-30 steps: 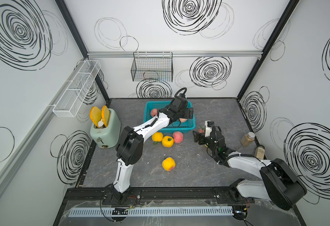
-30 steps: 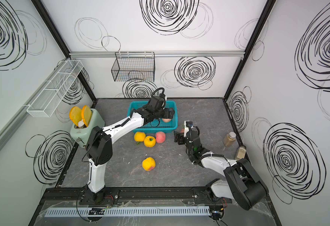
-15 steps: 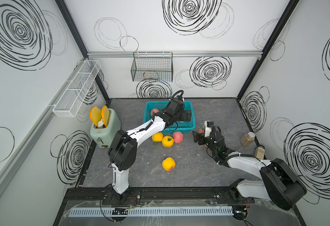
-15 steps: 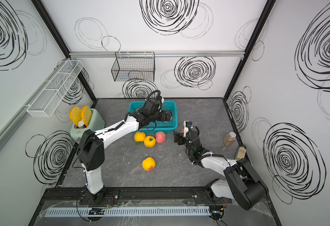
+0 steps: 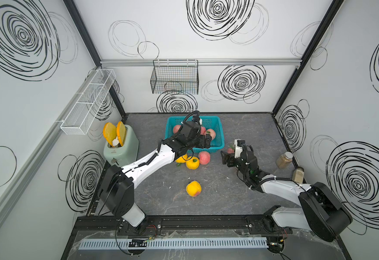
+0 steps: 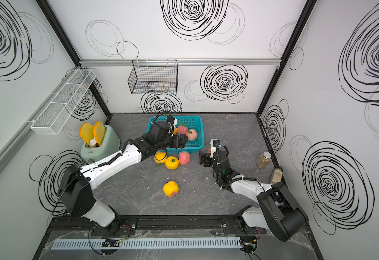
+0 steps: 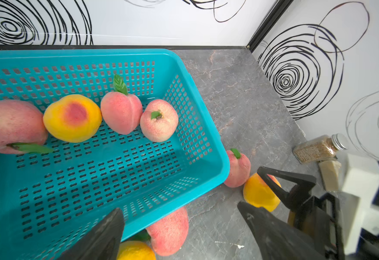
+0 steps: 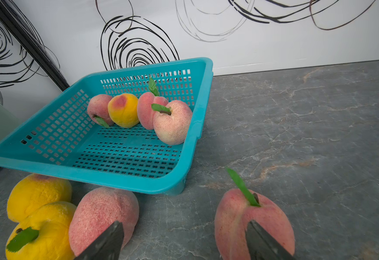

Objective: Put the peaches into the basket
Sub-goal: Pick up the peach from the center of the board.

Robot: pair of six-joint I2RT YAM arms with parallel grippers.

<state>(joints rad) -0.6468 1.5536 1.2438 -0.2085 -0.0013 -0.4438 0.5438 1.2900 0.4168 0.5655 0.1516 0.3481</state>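
The turquoise basket (image 5: 220, 129) (image 6: 201, 135) stands at the back middle with several peaches in it: pink (image 7: 121, 112) (image 7: 159, 123) (image 7: 8, 123) and yellow (image 7: 72, 118). My left gripper (image 5: 207, 142) (image 7: 180, 208) hangs open and empty over the basket's front right corner. On the table in front lie a pink peach (image 5: 204, 157) (image 8: 103, 218), two yellow ones (image 5: 192, 163) (image 5: 180, 158), and a lone yellow one (image 5: 193, 188). My right gripper (image 5: 225, 157) (image 8: 185, 224) is open and low, with a leafed pink peach (image 8: 251, 220) against one finger. A yellow peach (image 7: 258, 195) lies by it.
A green toaster (image 5: 121, 148) with toast slices stands at the left wall. Two spice jars (image 5: 285, 159) (image 5: 297, 175) stand by the right wall. A black wire basket (image 5: 175, 78) hangs on the back wall and a white mesh rack (image 5: 87, 101) on the left wall.
My left arm has drawn back toward the basket's front edge, its elbow swinging left. The right arm and the peaches on the table have not moved.
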